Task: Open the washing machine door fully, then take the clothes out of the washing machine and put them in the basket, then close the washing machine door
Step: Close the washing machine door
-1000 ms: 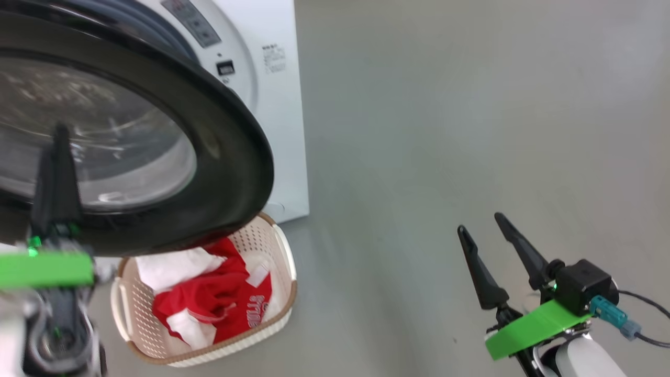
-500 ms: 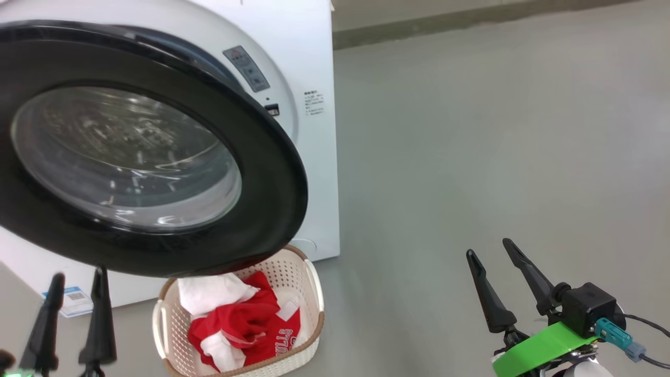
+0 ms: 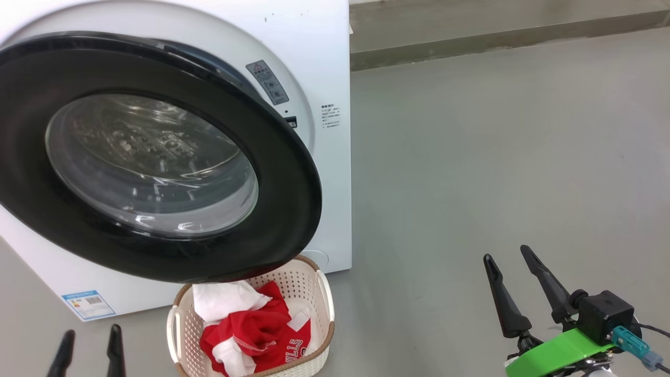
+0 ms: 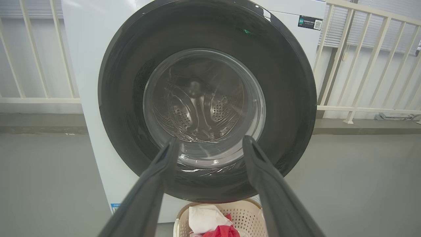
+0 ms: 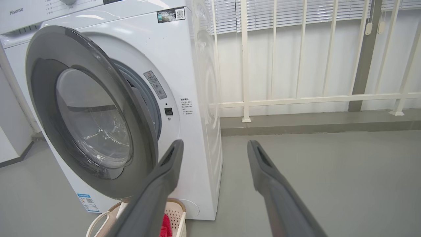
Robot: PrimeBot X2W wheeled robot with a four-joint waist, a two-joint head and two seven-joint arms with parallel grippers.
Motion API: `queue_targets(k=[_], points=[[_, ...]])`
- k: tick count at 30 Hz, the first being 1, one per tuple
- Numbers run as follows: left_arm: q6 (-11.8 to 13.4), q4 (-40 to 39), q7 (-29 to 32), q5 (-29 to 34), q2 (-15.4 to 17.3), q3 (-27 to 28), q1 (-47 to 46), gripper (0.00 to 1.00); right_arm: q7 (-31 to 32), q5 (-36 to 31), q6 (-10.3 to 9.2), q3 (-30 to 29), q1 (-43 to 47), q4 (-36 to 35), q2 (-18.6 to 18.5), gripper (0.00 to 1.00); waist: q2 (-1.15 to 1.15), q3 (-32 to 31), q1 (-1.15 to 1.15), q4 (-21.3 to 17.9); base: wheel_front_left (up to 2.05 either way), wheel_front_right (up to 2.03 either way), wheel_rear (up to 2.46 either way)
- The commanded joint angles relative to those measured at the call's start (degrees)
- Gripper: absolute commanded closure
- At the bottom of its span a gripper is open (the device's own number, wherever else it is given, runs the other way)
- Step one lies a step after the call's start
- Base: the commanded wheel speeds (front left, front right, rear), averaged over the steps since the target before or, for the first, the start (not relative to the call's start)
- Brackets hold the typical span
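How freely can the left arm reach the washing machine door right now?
Probably yes: the left gripper, jaws open, faces the washing machine door head-on, with nothing between them.

Grey floor (image 3: 497, 157) — white railing (image 5: 245, 65), slatted blinds (image 5: 286, 13) behind.

Head cam: high, close, looking down on door (image 3: 285, 199) and basket (image 3: 301, 283). Left wrist faces the door square-on, right wrist obliquely; all three share both.
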Motion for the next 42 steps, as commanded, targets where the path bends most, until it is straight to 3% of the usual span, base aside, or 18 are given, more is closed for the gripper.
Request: queue_targets(k=[1,13,32,33,34,35,36,37,42], points=[[-0.44,-1.11,-0.69,0.57,0.04,2.11,-1.26,0.0,-0.37,-0.24,0.36,0.91,-0.87,-1.63,-0.14,0.0,0.0,-0.07,0.0,0.0,0.0,0.0,0.0],[-0.77,-0.26,-0.7,2.93,-1.39,2.45,-0.65,0.0,-0.37,-0.41,0.36,0.42,-0.49,-1.61,0.07,0.0,0.0,-0.41,0.0,0.37,0.0,0.0,0.0],[-0.8,1.6,-0.7,4.16,-0.81,2.08,-0.99,0.0,-0.37,-0.94,0.36,0.95,-0.37,-1.44,0.21,0.0,0.0,-0.21,0.0,1.53,0.0,0.0,0.0],[-0.8,1.7,-0.7,4.37,-0.89,2.06,-1.18,0.0,-0.37,-1.12,0.36,0.93,-0.36,-1.47,0.2,0.09,0.0,-0.2,0.0,1.9,0.0,0.0,0.0],[-0.8,1.64,-0.7,4.55,-1.02,2.02,-1.32,0.0,-0.37,-1.21,0.36,1.08,-0.36,-1.41,0.19,0.38,0.0,-0.19,0.0,2.31,0.0,0.0,0.0],[-0.8,1.57,-0.7,4.67,-1.09,1.84,-1.38,0.0,-0.37,-1.27,0.36,1.39,-0.42,-1.27,0.14,0.6,0.0,-0.17,0.0,2.75,0.0,0.0,0.0],[-0.8,1.52,-0.7,4.79,-1.12,1.63,-1.4,0.0,-0.37,-1.29,0.36,1.64,-0.62,-1.15,0.17,0.75,0.0,-0.12,0.0,3.19,0.0,0.0,0.0],[-0.8,1.5,-0.7,4.93,-1.14,1.46,-1.41,0.0,-0.37,-1.18,0.36,2.07,-0.87,-0.96,0.19,0.98,0.0,-0.06,0.0,3.68,0.0,0.0,0.0],[-0.8,1.74,-0.7,6.0,-1.49,1.18,-1.69,0.0,-0.37,-0.26,0.36,5.48,-2.76,1.37,-0.4,1.0,0.0,-0.12,0.0,6.81,0.0,0.0,0.0]])
